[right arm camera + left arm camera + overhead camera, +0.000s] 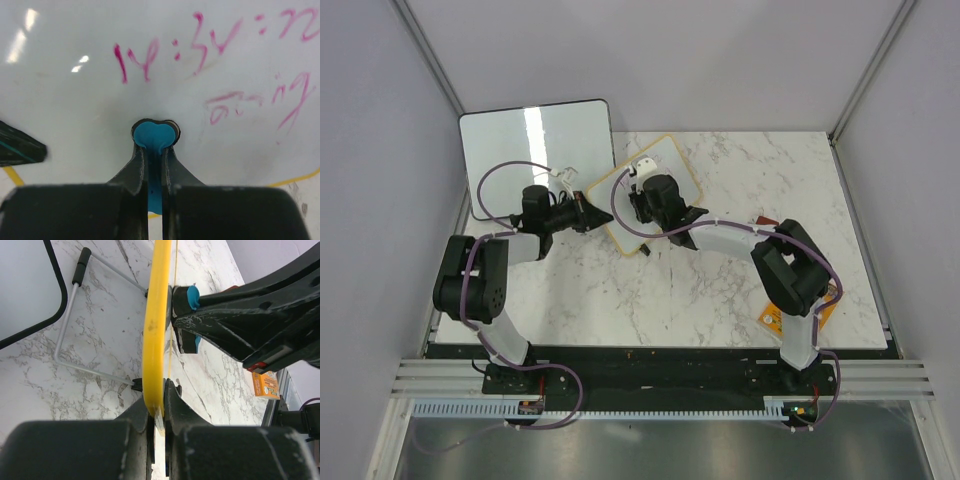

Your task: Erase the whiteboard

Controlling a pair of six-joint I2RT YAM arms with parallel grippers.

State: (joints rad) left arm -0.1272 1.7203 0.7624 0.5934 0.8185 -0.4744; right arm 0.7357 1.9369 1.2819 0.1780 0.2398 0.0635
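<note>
Here, the left tool (159, 394) is clamped tight on the yellow frame edge of the whiteboard (156, 315). The right tool (154, 147) is closed on a blue eraser (154, 134), which rests against the board's white face just below the pink handwriting (135, 60). The whiteboard sits between both tools, toward the back left of the marble surface (740, 280), just beside a larger glossy board (535, 150). A wire stand (65, 340) shows behind its frame.

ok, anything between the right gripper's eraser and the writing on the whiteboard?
Nothing visible. Only bare whiteboard lies between the blue eraser and the pink writing. The left gripper clamps the frame edge, off to one side.
</note>
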